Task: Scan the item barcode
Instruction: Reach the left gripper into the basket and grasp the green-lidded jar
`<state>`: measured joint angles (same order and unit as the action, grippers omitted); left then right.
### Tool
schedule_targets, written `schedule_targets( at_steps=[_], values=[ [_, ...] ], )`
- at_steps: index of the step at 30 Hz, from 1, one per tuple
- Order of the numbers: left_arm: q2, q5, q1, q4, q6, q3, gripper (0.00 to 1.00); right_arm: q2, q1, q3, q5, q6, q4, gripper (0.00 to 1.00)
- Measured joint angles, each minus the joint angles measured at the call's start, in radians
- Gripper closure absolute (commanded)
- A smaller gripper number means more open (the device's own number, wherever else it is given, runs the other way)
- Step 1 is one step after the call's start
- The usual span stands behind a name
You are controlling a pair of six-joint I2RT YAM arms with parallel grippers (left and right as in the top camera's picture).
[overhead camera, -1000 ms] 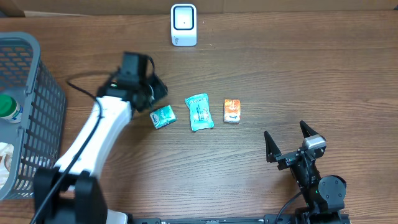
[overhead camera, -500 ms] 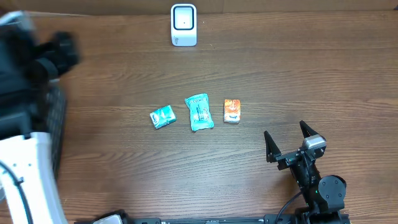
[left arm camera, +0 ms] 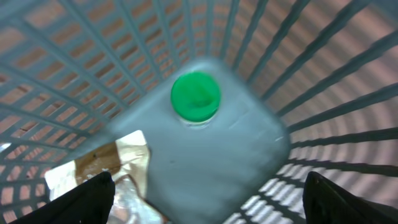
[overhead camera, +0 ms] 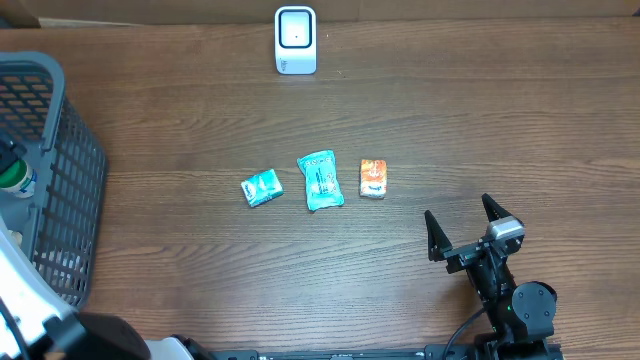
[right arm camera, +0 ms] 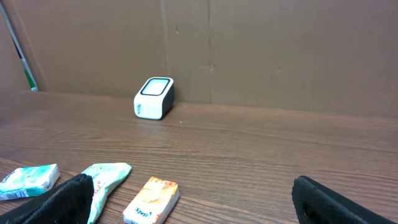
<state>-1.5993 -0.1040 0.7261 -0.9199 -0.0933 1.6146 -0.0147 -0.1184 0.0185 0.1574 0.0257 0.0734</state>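
**Hanging Over the Basket, Packets Lying Mid-Table**

Overhead, three packets lay in a row on the wooden table (overhead camera: 450, 110): a small teal packet (overhead camera: 262, 187), a larger teal packet (overhead camera: 320, 180) and an orange packet (overhead camera: 373, 178), close together but not touching. The barcode scanner (overhead camera: 295, 40) stood upright at the far edge, well apart from them. The right gripper (overhead camera: 458, 210) rested near the front edge, to the right of the orange packet and clear of it, its fingers spread with nothing between them. The grey mesh basket (overhead camera: 60, 150) sat at the left edge, with a green-capped bottle (overhead camera: 12, 172) showing inside it. Only part of the white left arm (overhead camera: 25, 300) was visible at the lower left corner.

From the left wrist, the left gripper (left arm camera: 208, 186) was over the basket (left arm camera: 311, 74), its fingers wide apart and empty. Below it stood the green-capped bottle (left arm camera: 196, 96), and beside that lay a brown and silver pouch (left arm camera: 106, 168). The view was blurred.

From the right wrist, the right gripper (right arm camera: 193, 186) gaped open. The orange packet (right arm camera: 151, 199), larger teal packet (right arm camera: 109, 177) and small teal packet (right arm camera: 28, 180) lay ahead and to its left, with the barcode scanner (right arm camera: 154, 98) beyond them.
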Motion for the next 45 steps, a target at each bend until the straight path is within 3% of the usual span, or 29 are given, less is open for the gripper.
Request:
schedule_targets(
  at_steps=[6,13,37,45],
  values=[
    [-0.111,-0.002,0.021,0.058,0.097,0.000,0.06,0.000,0.000,0.000,0.000,0.001,-0.001,0.00],
    [-0.217,-0.002,0.022,0.095,0.146,0.000,0.12,0.000,0.000,0.000,0.000,0.000,-0.001,0.00],
    [-0.435,-0.005,0.022,0.353,0.175,-0.001,0.08,0.000,0.000,0.000,0.000,0.001,-0.001,0.00],
    [-0.448,-0.005,0.022,0.382,0.175,-0.001,0.12,0.000,0.000,0.000,0.000,0.001,-0.001,0.00]
  ],
)
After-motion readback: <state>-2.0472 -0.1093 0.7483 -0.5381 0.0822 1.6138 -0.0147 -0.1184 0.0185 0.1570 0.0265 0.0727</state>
